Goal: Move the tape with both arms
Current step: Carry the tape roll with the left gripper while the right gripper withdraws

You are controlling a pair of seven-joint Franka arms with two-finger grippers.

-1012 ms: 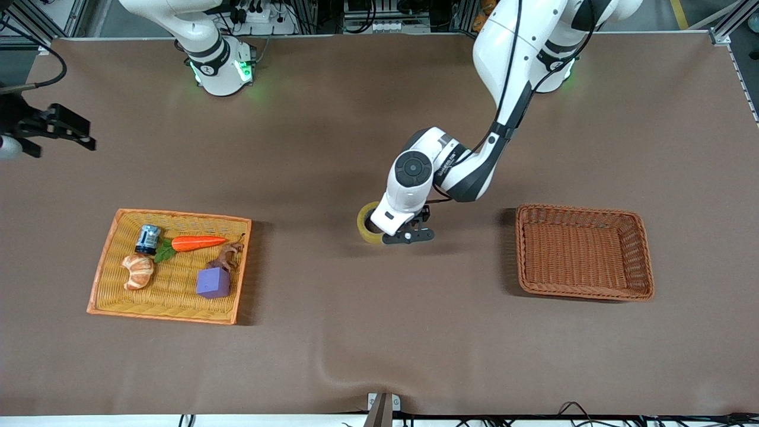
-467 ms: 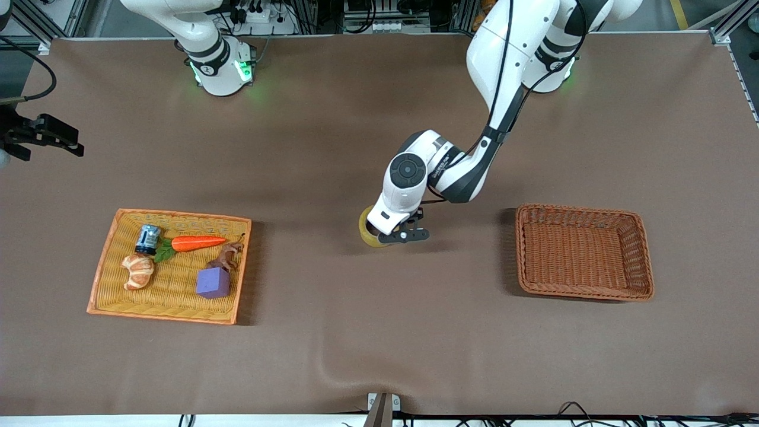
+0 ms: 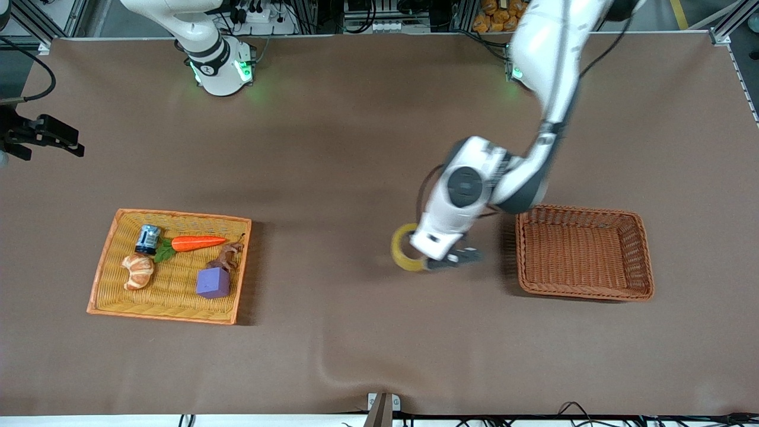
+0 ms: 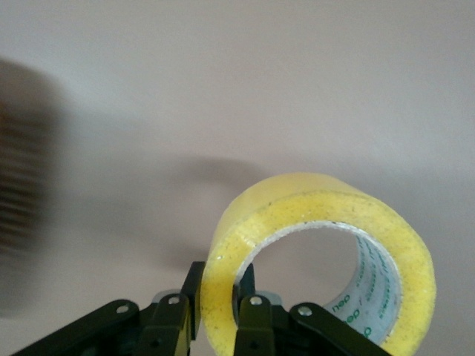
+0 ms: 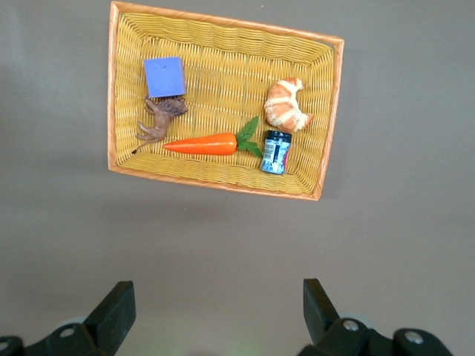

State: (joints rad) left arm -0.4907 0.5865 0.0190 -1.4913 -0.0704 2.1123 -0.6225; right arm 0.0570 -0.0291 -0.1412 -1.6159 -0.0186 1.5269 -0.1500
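We see 2 baskets on the brown table [image 3: 356, 344]: a flat yellow wicker tray with orange rim [image 3: 107, 252] toward the right arm's end, a deeper brown wicker basket [image 3: 643, 261] toward the left arm's end. In the tray: small blue can [image 3: 147, 239] beside orange toy carrot [image 3: 198, 242], croissant [image 3: 138, 271] and purple cube [image 3: 213, 283] nearer the camera, brown animal figure [image 3: 226, 257] touching the cube. Yellowish translucent tape roll [image 3: 405, 255] between the baskets, near the brown basket.

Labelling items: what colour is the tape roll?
Translucent yellow tape with a grey-white core; left wrist view shows it best.

Bright even overhead light, soft shadows beside both baskets, left arm [image 3: 474, 196] motion-blurred, left wrist view soft
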